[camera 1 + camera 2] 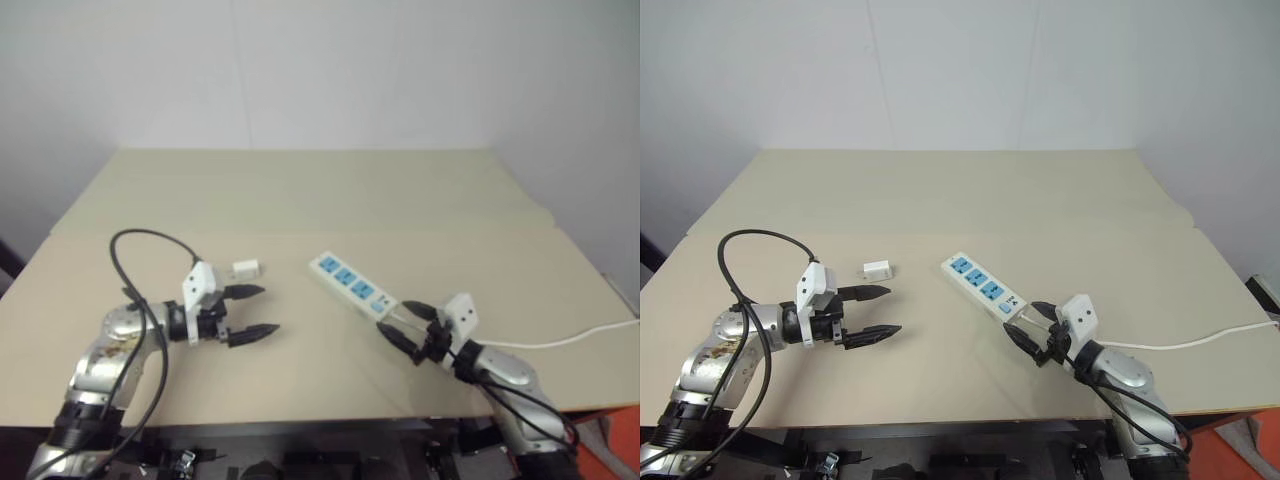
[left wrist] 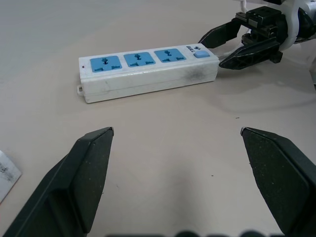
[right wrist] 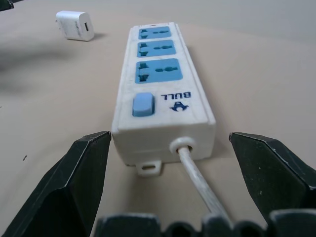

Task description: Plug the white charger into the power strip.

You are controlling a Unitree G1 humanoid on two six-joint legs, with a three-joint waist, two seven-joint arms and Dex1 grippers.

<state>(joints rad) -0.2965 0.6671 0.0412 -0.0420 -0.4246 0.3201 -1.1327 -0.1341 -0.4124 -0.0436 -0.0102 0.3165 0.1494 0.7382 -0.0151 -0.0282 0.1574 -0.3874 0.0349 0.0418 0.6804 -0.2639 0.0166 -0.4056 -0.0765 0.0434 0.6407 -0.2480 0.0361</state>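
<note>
The white charger [image 1: 246, 268] lies on its side near the middle of the table, free on all sides: bare tabletop lies between it and the power strip [image 1: 352, 285], and the left gripper [image 1: 255, 313] hangs just beside it on the near side, not touching, its two black fingers spread wide with nothing between them. The charger is a small boxy adapter with rounded corners; in the right wrist view [image 3: 75, 25] one end face carries a small dark slot. The power strip lies flat and at a slant, one end toward the charger and the other toward the near right; it is a long white bar with three blue socket panels [image 3: 158, 70] in a row, a blue switch [image 3: 142, 104] and a "BULL" mark at the cord end, and some grey smudging along its side. Its thin white cord [image 1: 560, 341] leaves that end and runs off toward the table's right edge. The right gripper [image 1: 408, 324] sits at the cord end, jaws wide apart on either side of the cord, gripping nothing. The table [image 1: 300, 190] is a plain beige surface, open and bare behind the strip up to its far edge, where a white wall [image 1: 320, 70] rises.
</note>
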